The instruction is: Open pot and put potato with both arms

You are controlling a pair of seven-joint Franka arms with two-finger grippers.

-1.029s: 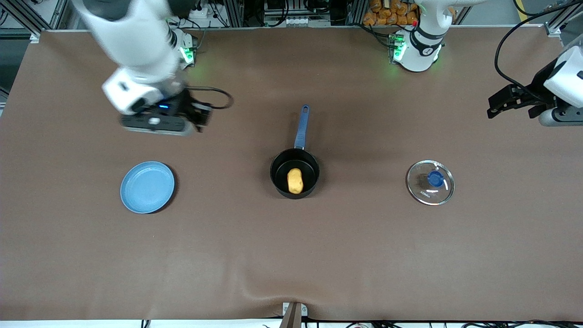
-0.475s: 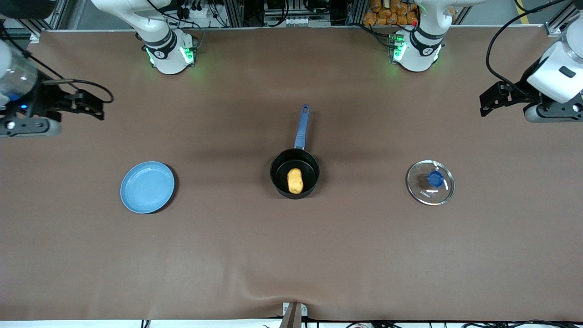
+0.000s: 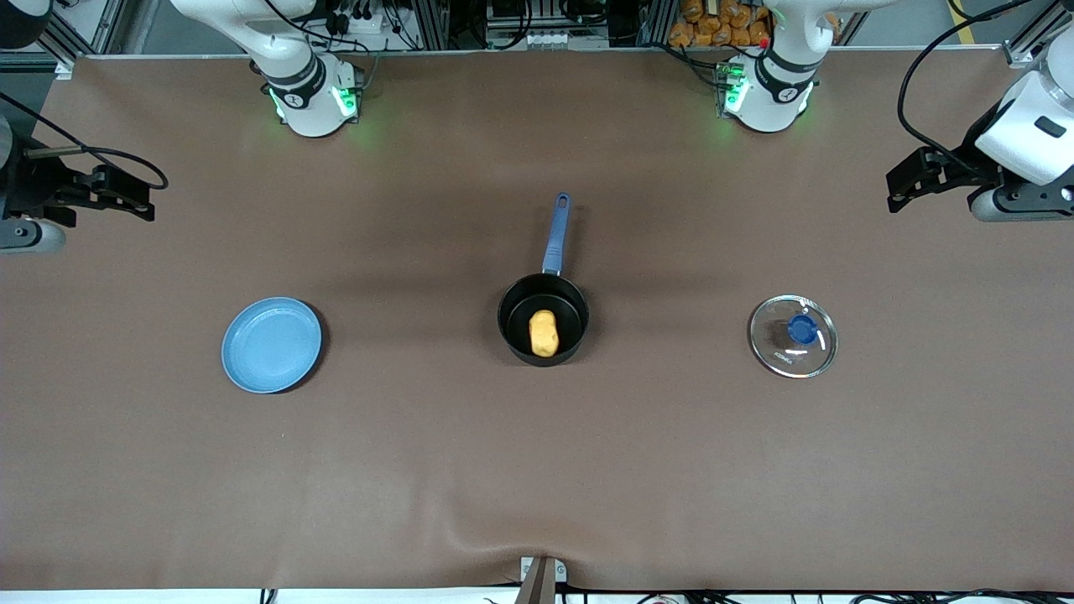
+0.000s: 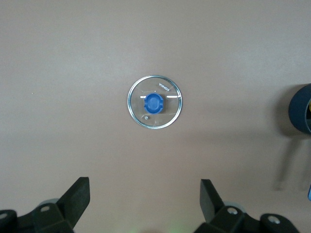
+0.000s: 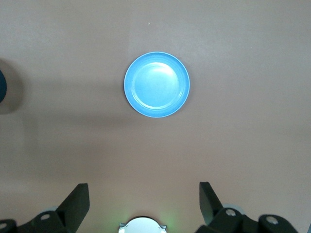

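Potato (image 3: pixel 544 333) in uncovered saucepan (image 3: pixel 543 320), glass lid (image 3: pixel 793 335) set aside under spread-fingered left gripper (image 3: pixel 898 180); right gripper (image 3: pixel 143 197), likewise spread, over table's right-arm end, above empty plate (image 3: pixel 271 345); task apparently complete.

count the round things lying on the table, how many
3. The pot sits mid-table with the potato in it; the blue plate lies toward the right arm's end; the glass lid toward the left arm's end.
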